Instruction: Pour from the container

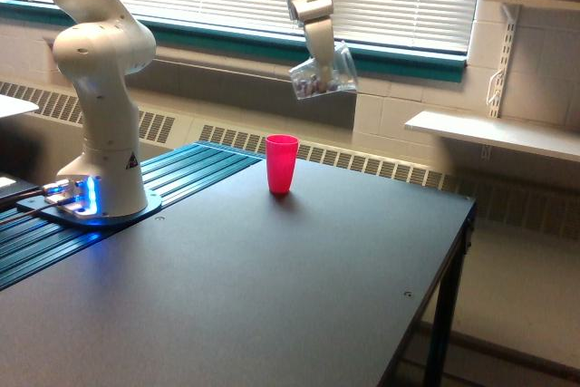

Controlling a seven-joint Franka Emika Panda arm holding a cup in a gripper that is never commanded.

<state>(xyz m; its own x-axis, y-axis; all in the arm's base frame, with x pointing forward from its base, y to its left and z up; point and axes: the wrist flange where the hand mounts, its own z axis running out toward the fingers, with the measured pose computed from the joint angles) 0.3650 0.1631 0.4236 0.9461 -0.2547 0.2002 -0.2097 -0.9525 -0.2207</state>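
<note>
Clamped on the clear, see-through handled measuring cup (pixel 323 73) with dark bits inside, held tilted above and slightly to the exterior view's right of the opaque pink plastic tumbler (pixel 281 163), the gripper (pixel 321 61) should centre over the tumbler's mouth, then tip slowly.

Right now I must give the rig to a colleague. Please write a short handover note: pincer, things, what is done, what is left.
Pincer: shut on the clear container, held in the air and tilted, with small dark pieces inside.
Pink cup: upright on the black table, below the container and toward the exterior view's left of it.
Done: container lifted and brought near the cup.
Left: nothing is seen falling yet; bring the container's mouth over the cup, then tip further to pour.
</note>
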